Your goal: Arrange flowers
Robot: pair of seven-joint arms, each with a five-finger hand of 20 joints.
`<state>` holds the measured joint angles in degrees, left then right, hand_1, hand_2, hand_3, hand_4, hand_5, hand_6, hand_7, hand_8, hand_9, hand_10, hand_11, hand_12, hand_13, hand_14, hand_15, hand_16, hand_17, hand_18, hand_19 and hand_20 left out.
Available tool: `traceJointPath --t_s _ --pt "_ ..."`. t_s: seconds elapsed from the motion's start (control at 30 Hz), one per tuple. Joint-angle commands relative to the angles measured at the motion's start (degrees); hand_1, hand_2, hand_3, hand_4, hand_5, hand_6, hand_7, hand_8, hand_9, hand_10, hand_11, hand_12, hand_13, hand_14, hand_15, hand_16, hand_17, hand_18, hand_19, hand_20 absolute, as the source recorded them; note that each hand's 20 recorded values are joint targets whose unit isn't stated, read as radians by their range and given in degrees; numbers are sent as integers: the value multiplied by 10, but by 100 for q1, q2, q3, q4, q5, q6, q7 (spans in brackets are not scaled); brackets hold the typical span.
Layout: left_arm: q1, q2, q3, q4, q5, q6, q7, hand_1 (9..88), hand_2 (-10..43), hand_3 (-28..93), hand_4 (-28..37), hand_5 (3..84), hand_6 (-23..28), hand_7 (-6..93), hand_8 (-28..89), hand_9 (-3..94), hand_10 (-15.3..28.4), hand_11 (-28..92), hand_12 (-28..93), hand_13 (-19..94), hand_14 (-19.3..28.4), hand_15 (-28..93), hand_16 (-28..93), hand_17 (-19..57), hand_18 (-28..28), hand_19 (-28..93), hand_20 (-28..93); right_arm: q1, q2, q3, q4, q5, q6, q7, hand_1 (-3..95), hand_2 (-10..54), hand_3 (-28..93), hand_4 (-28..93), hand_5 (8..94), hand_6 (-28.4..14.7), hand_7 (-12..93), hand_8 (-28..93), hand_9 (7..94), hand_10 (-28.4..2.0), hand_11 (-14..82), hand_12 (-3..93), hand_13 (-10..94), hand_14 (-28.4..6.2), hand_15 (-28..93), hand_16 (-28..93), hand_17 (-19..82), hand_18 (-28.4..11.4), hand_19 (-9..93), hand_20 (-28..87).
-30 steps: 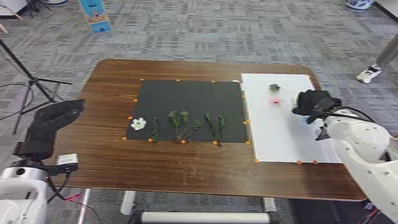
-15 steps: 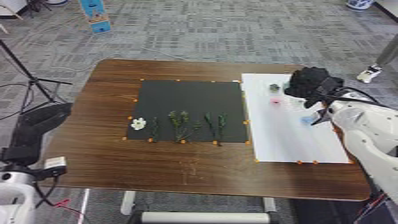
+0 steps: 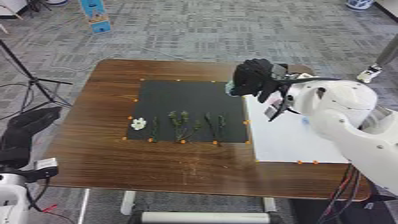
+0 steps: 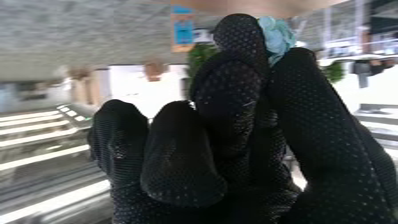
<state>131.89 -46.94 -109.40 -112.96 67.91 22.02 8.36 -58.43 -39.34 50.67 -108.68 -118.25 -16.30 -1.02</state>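
Note:
In the head view my right hand is above the far right corner of the black mat, by the white sheet. A pale teal flower shows at its left side. The right wrist view has that teal flower pinched at the fingertips of my right hand. On the mat lie a white flower at the left and several green sprigs in a row. A pale blue flower lies on the sheet. My left hand is off the table's left side, fingers straight.
The brown table reaches around both the mat and the sheet. Small orange markers line their edges. A black tripod stands on the floor at the left. My right forearm covers part of the sheet.
My right hand has swung from over the white sheet leftward and away to the mat's far corner, and the teal flower now shows at it. My left hand has shifted a little left and nearer.

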Motion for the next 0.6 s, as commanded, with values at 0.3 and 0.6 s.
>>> traceJointPath --t_s 0.3,0.6 --pt "-691 233 548 23 -52 244 83 193 86 727 -282 489 30 159 -88 469 119 178 113 324 105 94 -18 78 60 26 158 753 -2414 -833 1095 -657 -537 -244 486 49 564 -212 767 19 332 128 887 -99 482 352 843 -76 752 434 515 -233 932 707" --pt "-1135 212 1158 370 -305 360 89 194 147 720 -283 495 30 160 -89 477 122 181 111 328 103 96 -21 82 54 25 164 655 -3483 -550 2027 -1342 -647 -318 484 51 563 -213 768 20 329 119 886 -99 482 353 842 -76 753 434 515 -233 932 709"
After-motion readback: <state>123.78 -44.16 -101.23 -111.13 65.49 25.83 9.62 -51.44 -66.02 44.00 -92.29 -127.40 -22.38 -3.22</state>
